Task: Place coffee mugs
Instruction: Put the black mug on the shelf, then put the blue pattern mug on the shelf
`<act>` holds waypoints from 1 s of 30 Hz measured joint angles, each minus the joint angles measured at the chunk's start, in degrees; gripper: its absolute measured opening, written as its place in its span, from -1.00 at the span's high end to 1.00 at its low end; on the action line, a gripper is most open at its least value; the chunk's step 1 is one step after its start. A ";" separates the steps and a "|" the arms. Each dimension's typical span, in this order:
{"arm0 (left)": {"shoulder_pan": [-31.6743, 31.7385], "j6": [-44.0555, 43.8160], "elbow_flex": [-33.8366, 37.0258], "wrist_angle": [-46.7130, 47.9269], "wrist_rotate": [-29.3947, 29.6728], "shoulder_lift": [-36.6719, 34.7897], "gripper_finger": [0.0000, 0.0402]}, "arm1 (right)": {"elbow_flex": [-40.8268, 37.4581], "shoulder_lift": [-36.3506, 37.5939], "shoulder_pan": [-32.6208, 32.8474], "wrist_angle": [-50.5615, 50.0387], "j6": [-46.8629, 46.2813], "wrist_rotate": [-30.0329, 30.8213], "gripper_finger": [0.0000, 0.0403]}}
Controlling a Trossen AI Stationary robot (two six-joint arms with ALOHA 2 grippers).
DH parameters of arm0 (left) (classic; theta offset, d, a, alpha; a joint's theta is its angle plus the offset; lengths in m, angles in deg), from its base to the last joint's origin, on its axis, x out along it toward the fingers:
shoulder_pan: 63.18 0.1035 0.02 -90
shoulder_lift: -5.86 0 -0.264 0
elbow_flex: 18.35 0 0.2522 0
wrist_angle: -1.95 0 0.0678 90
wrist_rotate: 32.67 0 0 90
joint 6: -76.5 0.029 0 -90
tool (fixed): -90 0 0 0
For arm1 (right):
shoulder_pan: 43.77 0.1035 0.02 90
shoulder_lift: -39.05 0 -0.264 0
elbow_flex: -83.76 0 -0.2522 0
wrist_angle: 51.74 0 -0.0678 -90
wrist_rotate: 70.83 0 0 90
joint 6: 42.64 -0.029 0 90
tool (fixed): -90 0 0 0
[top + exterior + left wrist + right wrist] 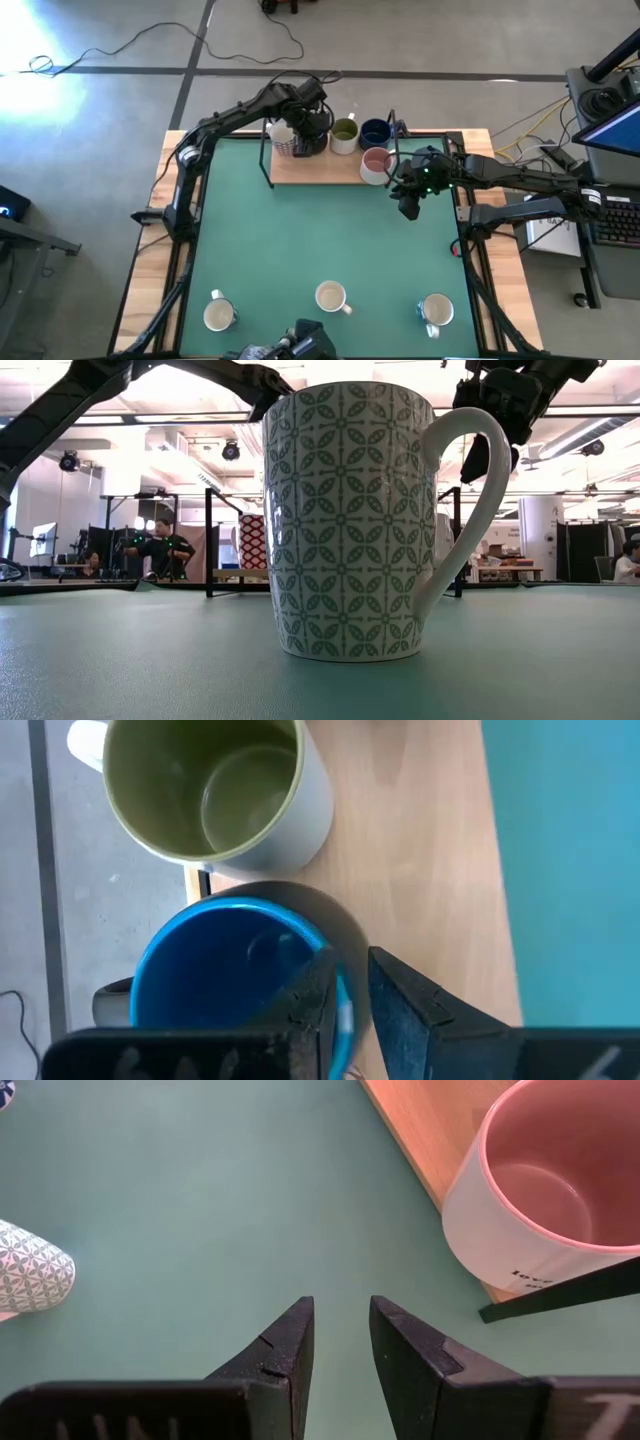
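Observation:
A wooden board (330, 168) lies at the table's far edge and carries several mugs. From left to right they are a patterned mug (282, 136), a dark blue mug (225, 975) under my left gripper (312, 138), an olive-inside mug (344, 132), a second dark blue mug (375, 131) and a pink-inside mug (376, 164). My left gripper (352, 975) is shut on the blue mug. My right gripper (408, 205) hovers open over the green mat beside the pink-inside mug (560, 1190) and touches nothing. My left gripper holds the dark blue mug by its rim and wall (338, 990), one finger (310, 995) inside the cup and one (410, 1000) outside. It comes from above, pointing down. The mug stays upright next to the olive-inside mug (215, 790). Whether it is lifted off the board I cannot tell.
Three mugs stand on the green mat near the near edge (220, 314), (332, 297), (437, 310). The middle one fills the low view (350, 520). A black metal frame (268, 165) stands at each end of the board. Open mat lies between the board and the near mugs.

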 joint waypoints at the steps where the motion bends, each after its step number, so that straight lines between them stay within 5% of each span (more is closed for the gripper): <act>1: -0.13 -0.06 -0.35 0.38 -0.15 -0.03 0.77 | 0.00 0.00 0.00 0.00 0.00 0.00 0.56; 11: -0.86 -1.91 -3.17 3.46 -1.94 -0.09 0.59 | 0.00 0.00 0.00 0.00 0.00 0.00 0.56; 20: -6.42 -14.99 -7.20 17.49 -3.49 -1.12 0.59 | 0.00 0.00 -0.01 0.00 0.00 0.00 0.56; 25: -11.69 -22.32 -1.66 18.10 -2.53 -5.52 0.59 | 0.00 0.01 -0.02 0.00 0.00 0.00 0.56; 30: -19.11 -34.25 11.91 12.41 0.07 -13.67 0.60 | 0.00 0.01 -0.02 0.00 0.00 0.00 0.56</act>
